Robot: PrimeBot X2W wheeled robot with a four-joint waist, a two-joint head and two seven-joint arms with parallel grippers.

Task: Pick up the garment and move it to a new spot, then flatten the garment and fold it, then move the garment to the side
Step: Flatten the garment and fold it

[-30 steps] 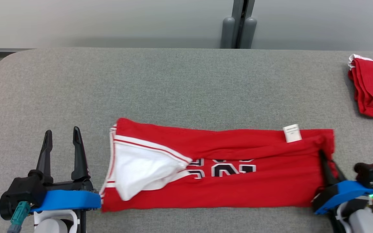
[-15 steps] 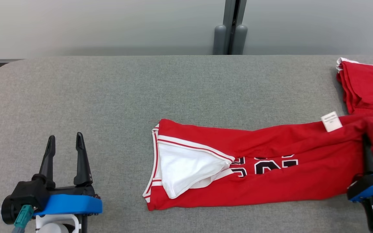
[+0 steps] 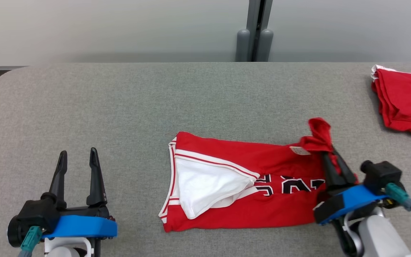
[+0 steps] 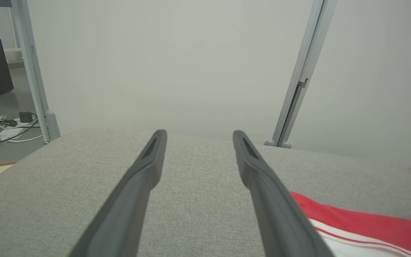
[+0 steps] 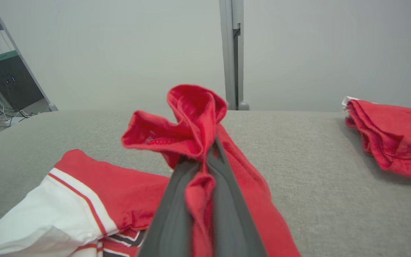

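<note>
- Red jersey lies on the grey table, a bit right of centre, long axis running left to right.
- Right gripper is clamped on its right end — that end's bunched and lifted, the rest lying flat.
- Left gripper is empty, fingers spread, well off to the left of the white-trimmed end, not touching cloth.
- Key bit, I reckon: the free end lies left of the Right gripper, straight along the long axis, so a fold would carry the pinched end leftward over the body.
- Another red pile sits far right — well apart.
</note>
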